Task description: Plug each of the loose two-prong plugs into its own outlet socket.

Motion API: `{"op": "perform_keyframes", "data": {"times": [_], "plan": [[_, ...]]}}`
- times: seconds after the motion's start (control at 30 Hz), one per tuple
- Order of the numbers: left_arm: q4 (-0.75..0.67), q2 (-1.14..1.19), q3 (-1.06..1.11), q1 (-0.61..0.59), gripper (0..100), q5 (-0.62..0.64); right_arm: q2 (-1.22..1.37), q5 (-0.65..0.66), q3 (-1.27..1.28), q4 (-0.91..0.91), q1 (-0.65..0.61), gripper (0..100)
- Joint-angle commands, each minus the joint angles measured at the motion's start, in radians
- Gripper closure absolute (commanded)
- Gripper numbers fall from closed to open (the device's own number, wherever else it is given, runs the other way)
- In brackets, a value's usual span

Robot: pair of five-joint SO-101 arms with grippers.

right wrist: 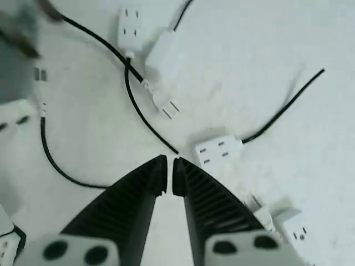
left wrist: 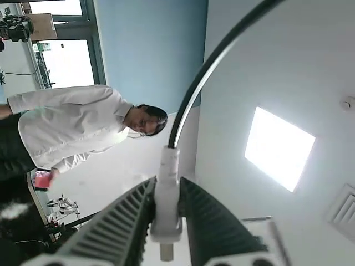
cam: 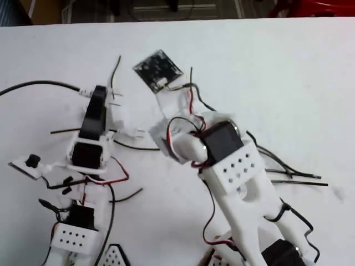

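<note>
White table has black cords on it. At 9 o'clock from its middle, the left gripper is clamped on a white plug. The right gripper, fingers almost together and holding nothing, hangs near a socket and a loose plug.

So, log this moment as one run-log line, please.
left pincer: shut on white plug | right pincer: shut, empty, near outlet socket

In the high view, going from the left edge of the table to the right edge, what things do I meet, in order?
black cable → left gripper, shut on a white plug → square camera board → right arm's black motor → thin black wires
</note>
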Motion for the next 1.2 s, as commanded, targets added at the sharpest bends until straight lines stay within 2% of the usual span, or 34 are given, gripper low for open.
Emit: {"op": "perform_keyframes", "data": {"times": [0.0,0.17,0.4,0.53,0.83,1.17], "plan": [[-0.017,-0.013,-0.005,-0.008,97,0.005,0.019,-0.006,-0.121,-0.007,-0.041,97.2],[-0.017,-0.013,-0.005,-0.008,98,0.005,0.245,-0.006,-0.328,0.087,-0.062,98.1],[-0.017,-0.013,-0.005,-0.013,98,0.005,0.561,-0.006,-0.807,0.283,-0.064,98.1],[-0.017,-0.013,-0.005,-0.013,98,0.005,0.676,-0.006,-0.993,0.288,-0.061,98.1],[-0.014,-0.013,-0.005,-0.007,98,0.005,0.803,-0.006,-1.174,0.286,-0.038,98.1],[-0.014,-0.013,-0.005,-0.007,98,0.005,0.826,-0.005,-1.267,0.285,-0.042,98.1]]}}
